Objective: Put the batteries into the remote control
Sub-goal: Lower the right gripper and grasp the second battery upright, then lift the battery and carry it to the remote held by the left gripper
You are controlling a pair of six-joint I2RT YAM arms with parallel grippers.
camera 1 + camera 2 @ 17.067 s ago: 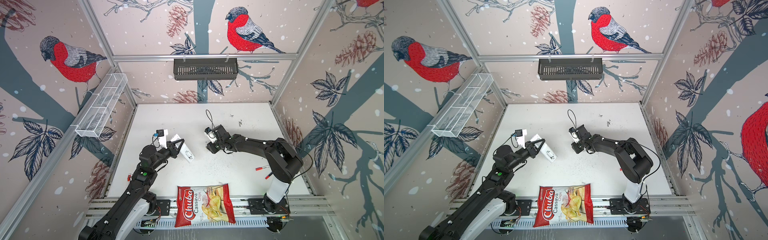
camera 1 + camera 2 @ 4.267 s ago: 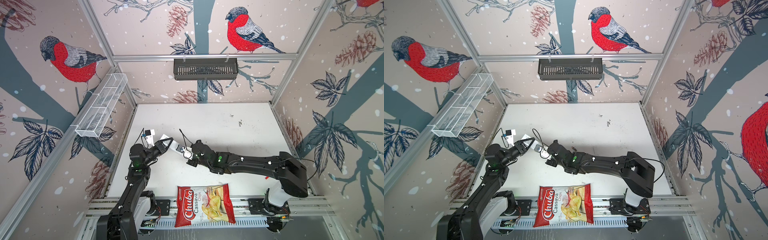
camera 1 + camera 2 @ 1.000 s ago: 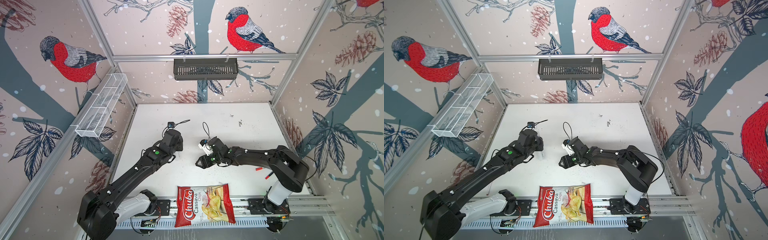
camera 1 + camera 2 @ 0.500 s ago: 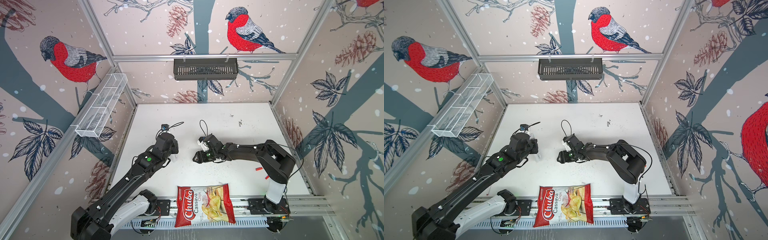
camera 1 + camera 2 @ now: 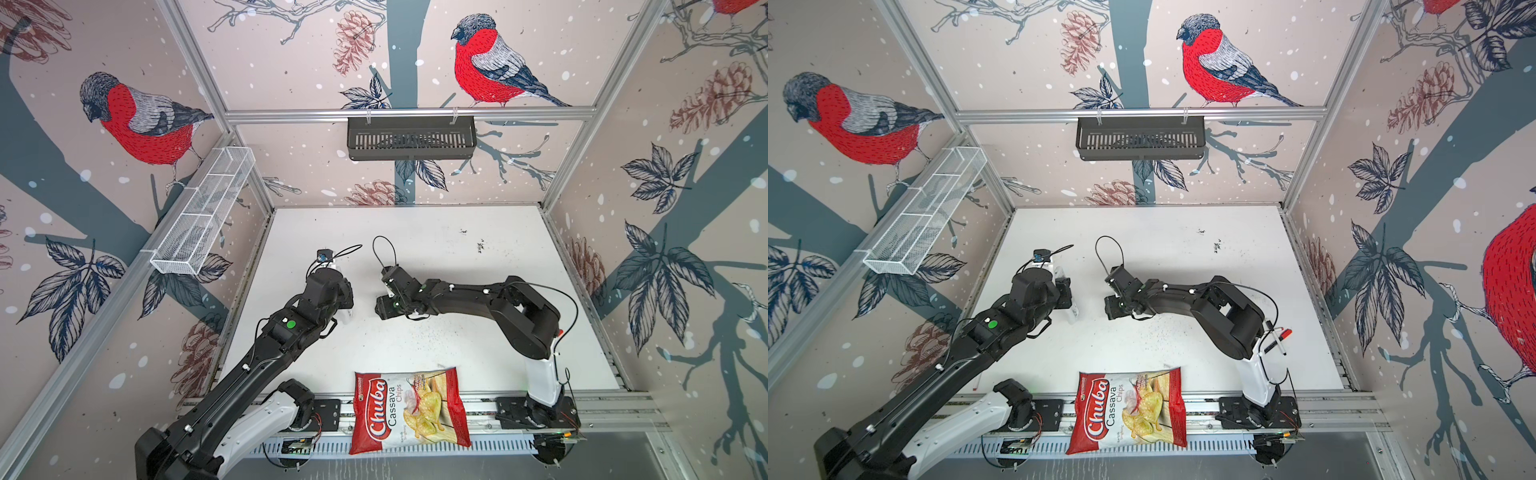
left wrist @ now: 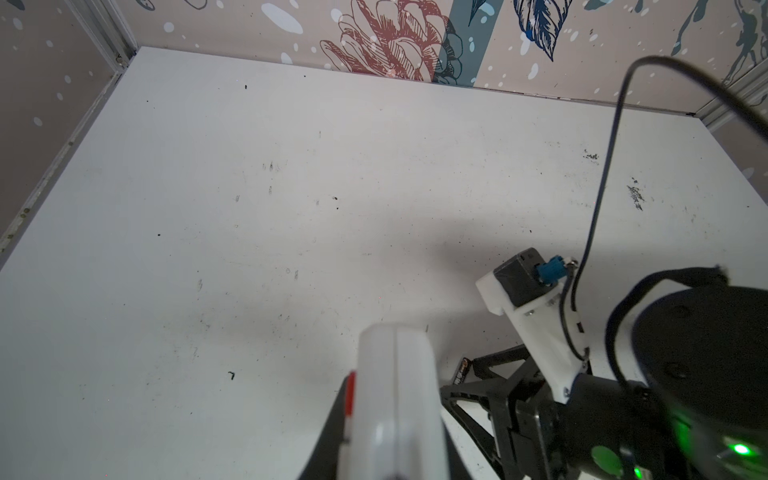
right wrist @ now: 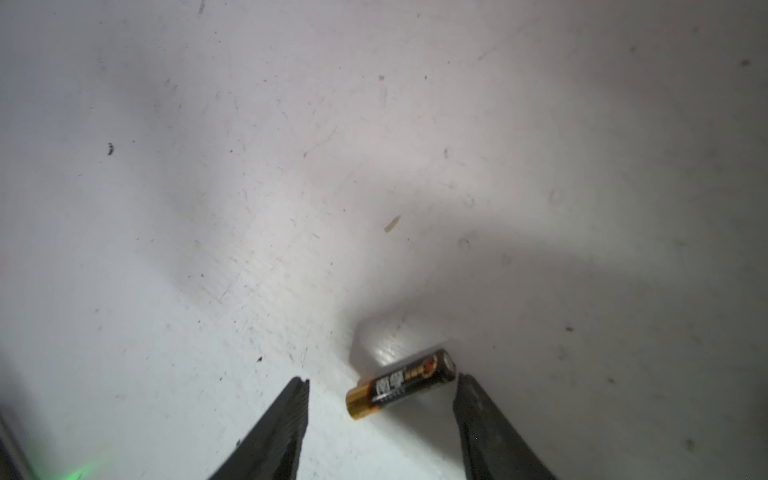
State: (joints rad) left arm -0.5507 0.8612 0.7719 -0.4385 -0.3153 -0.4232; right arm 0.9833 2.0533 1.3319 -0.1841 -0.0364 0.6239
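My left gripper [image 5: 343,299] [image 5: 1065,297] is shut on the remote control [image 6: 395,395], a slim white bar. The bar's end pokes out past the black fingers, and a red mark shows on its edge. In both top views the remote's lower end [image 5: 345,318] [image 5: 1072,313] shows beside the left wrist. One of the batteries [image 7: 401,384], black with a gold end, lies on the white table [image 7: 249,208]. My right gripper [image 7: 382,378] [image 5: 384,309] [image 5: 1115,311] is open, low over the table, with a finger on either side of this battery. One fingertip [image 7: 463,380] is almost at the battery's black end.
A red Chuba chips bag [image 5: 409,409] [image 5: 1127,409] lies across the front rail. Red-tipped markers [image 5: 1279,334] lie behind the right arm's elbow. A black basket [image 5: 411,137] hangs on the back wall and a white wire basket [image 5: 203,216] on the left wall.
My right gripper has slid left over the table and its fingers have drawn closer together. The left arm has pulled slightly left with the remote control still held.
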